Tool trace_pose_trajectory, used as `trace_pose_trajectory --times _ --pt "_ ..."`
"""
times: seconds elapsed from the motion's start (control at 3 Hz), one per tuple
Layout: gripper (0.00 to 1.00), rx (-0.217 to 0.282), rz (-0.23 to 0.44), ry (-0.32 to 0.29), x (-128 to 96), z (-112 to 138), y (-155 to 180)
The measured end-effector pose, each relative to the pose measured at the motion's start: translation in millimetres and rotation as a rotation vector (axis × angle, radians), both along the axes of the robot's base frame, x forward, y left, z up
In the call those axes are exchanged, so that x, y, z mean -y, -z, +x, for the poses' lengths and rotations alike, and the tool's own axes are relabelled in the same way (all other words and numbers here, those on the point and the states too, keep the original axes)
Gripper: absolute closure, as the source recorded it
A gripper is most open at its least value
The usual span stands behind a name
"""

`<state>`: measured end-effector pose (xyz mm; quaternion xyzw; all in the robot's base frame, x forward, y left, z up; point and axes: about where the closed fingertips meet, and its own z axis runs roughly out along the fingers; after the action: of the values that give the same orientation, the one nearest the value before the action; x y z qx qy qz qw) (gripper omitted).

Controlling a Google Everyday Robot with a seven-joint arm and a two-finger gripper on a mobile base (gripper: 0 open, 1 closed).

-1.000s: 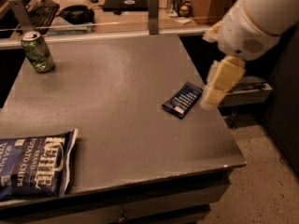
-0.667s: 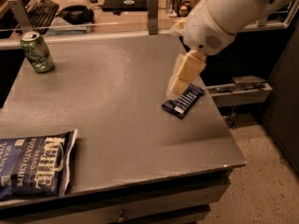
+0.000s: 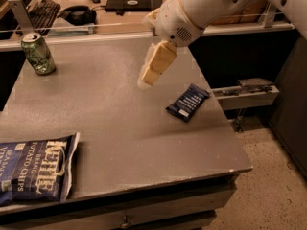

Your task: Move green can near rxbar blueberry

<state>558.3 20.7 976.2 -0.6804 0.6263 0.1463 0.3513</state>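
here's the gripper (image 3: pixel 145 82), a cream, blocky wedge on the end of a fat, smooth white arm (image 3: pixel 192 8). it hovers over the back middle of the table (image 3: pixel 120 128), tip pointing down and left. it shows side-on as 1 solid shape, so open or closed, can't tell. the arm's upper part runs out of frame at the top right.

the can (image 3: pixel 39 54) stands upright at the far left corner, well apart from the gripper. it's a round cylinder with green mottled skin and a shiny silver top.

the bar (image 3: pixel 188 102) lies flat near the right edge, below and right of the gripper's tip and not touching it. it's a thin, dark navy rectangle turned on a diagonal, and its white lines of print are too small to read. can and bar sit well apart, most of the tabletop between them.

the tabletop is a matte grey slab, finely speckled, with a squared front edge. the drawer front beneath it, with 1 small knob, is clipped by the bottom of the frame.

at the near left lies the bag (image 3: pixel 36 169), big, blue and crinkly, with white "potato chips" lettering and its left end cut off.

behind the table, a dark keyboard (image 3: pixel 42 11) rests on a wooden desk. on the right is tan, speckled floor (image 3: pixel 273 176).
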Motion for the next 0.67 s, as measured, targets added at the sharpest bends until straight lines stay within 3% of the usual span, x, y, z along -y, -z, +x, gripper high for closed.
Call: trace_pose_trajectory --times 0.33,0.67 --pt "0.0 0.01 0.063 -0.002 -23 26 12" --pt "0.0 0.019 0.174 -0.004 -68 76 34"
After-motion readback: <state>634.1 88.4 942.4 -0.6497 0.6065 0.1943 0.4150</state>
